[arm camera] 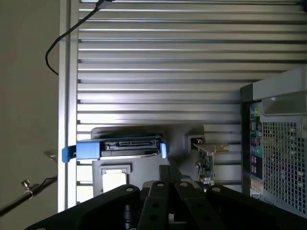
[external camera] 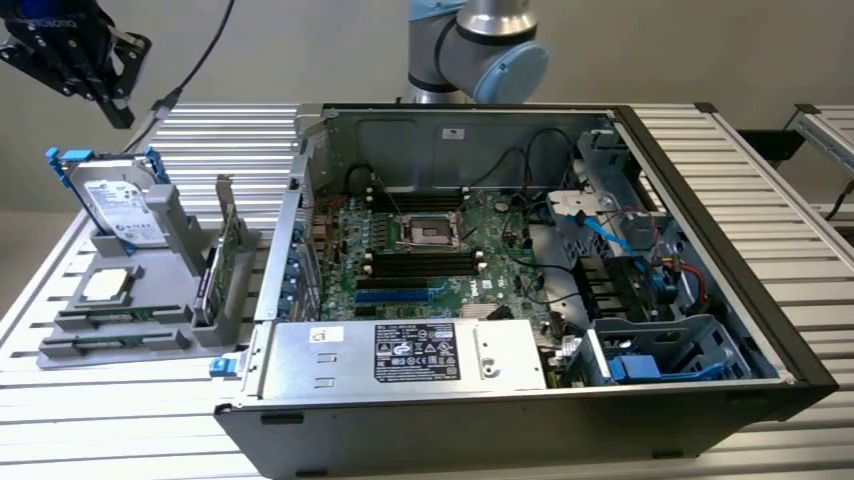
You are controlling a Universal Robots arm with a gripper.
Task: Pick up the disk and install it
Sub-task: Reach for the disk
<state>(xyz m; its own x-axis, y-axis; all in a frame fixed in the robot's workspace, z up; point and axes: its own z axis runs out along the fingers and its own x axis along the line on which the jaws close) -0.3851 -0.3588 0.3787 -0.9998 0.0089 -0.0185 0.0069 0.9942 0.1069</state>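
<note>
The gripper (external camera: 118,105) hangs above the disk (external camera: 123,208), closed and empty. The disk stands upright in a grey stand (external camera: 134,320) on the table (external camera: 80,420), at the exterior view's left of the open computer case (external camera: 534,440).

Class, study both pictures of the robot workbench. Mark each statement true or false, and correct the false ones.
1. The disk stands upright in a grey holder. True.
2. The pincer grips the disk. False: it hangs above the disk, shut and holding nothing.
3. The computer case lies open, with its motherboard exposed. True.
4. The disk is already installed in the case. False: it sits outside the case, on the exterior view's left.
</note>
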